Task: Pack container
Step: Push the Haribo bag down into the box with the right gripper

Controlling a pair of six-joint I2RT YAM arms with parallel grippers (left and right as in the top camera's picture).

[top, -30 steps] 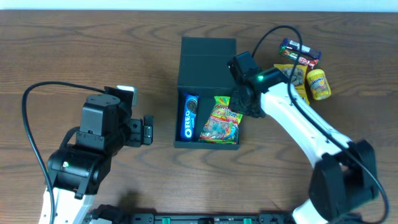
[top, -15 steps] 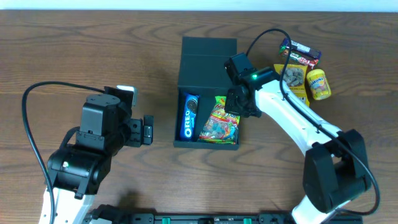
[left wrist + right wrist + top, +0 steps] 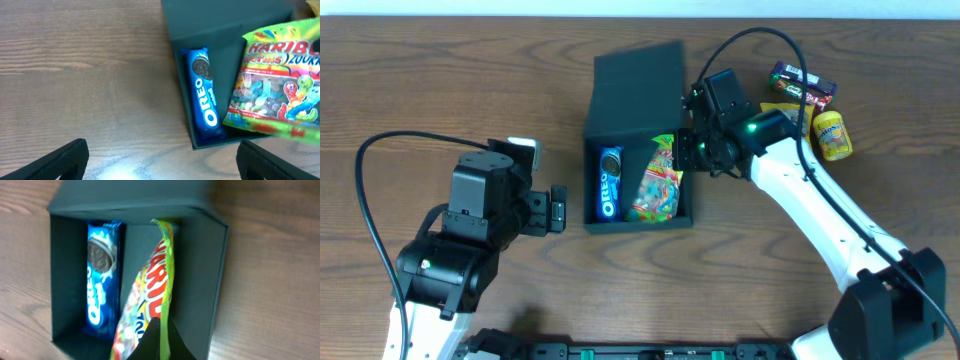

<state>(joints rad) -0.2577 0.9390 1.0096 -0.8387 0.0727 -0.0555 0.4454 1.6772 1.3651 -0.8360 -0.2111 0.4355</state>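
The black container (image 3: 638,90) lies open in the middle of the table, its lid folded back and slightly skewed. A blue Oreo packet (image 3: 610,185) lies along its left side. A green Haribo gummy bag (image 3: 658,185) stands tilted on edge in its right side. My right gripper (image 3: 686,150) is shut on the bag's edge at the container's right wall. The right wrist view shows the fingers (image 3: 160,340) pinching the bag (image 3: 150,287) beside the Oreo packet (image 3: 100,280). My left gripper (image 3: 555,210) is open and empty, left of the container. The left wrist view shows its fingers (image 3: 162,165), the Oreo packet (image 3: 205,92) and the bag (image 3: 280,95).
Several snacks lie at the back right: a dark packet (image 3: 802,85), a yellow jar (image 3: 833,135) and a yellow packet (image 3: 782,115). The right arm's cable arcs above them. Bare wood shows left of the container (image 3: 75,75).
The container has slid and turned to the left. The Haribo bag has gone from lying flat to standing on edge in my right gripper. The left arm has not moved.
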